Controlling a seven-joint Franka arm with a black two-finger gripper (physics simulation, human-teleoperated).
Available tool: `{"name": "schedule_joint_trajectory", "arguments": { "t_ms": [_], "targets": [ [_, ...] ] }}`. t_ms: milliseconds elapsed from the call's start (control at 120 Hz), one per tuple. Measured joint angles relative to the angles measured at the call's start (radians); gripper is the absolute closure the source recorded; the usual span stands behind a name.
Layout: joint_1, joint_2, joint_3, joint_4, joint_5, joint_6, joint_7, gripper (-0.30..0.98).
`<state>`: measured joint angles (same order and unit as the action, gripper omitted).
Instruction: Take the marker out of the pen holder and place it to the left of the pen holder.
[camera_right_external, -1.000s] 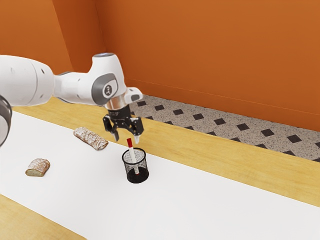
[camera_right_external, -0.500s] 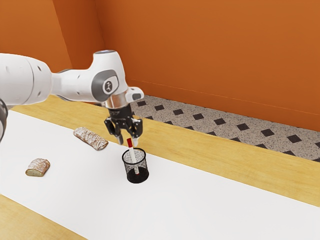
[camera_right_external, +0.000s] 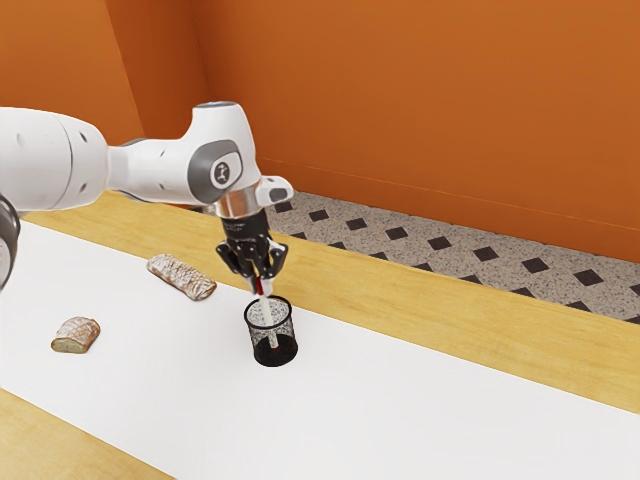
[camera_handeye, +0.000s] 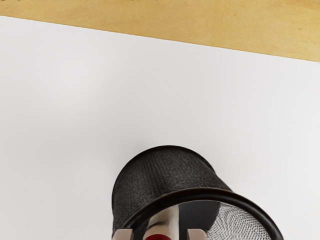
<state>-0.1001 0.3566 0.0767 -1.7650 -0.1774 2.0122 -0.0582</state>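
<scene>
Your jaws stand apart, marker (camera_right_external: 266, 306) between | if you lift crooked, it may snag the rim (camera_handeye: 200, 191) and tip the pen holder (camera_right_external: 274, 353)

Your marker (camera_right_external: 266, 312) leans in the pen holder (camera_right_external: 283, 353).
On the table runner (camera_right_external: 400, 400), you have that holder and, toward the exterior view's left, the half loaf (camera_right_external: 77, 334); between them, farther back, lies the bread loaf (camera_right_external: 181, 277).

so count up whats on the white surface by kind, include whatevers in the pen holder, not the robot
Marker: 1
Pen holder: 1
Bread, one long loaf and one short cut piece: 2
Total: 4
</scene>
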Motion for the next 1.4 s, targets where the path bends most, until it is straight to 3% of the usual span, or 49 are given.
{"name": "schedule_joint_trajectory", "arguments": {
  "t_ms": [275, 617, 775, 875, 1050, 1225, 1400],
  "targets": [
    [-0.025, -0.016, 0.000, -0.001, 0.006, 0.000, -0.007, 0.73],
    [-0.034, -0.294, -0.002, -0.117, 0.038, -0.045, -0.026, 0.78],
    [0.035, -0.298, -0.003, -0.170, 0.073, -0.086, -0.037, 0.78],
    [0.086, -0.194, 0.015, -0.117, 0.093, -0.144, -0.043, 0.78],
    [0.094, 0.185, 0.073, 0.329, 0.093, -0.408, -0.055, 0.78],
    [0.086, 0.394, 0.153, 0.549, 0.067, -0.657, -0.060, 0.77],
    [0.091, 0.517, 0.173, 0.689, 0.020, -0.772, -0.059, 0.75]
  ]
}}
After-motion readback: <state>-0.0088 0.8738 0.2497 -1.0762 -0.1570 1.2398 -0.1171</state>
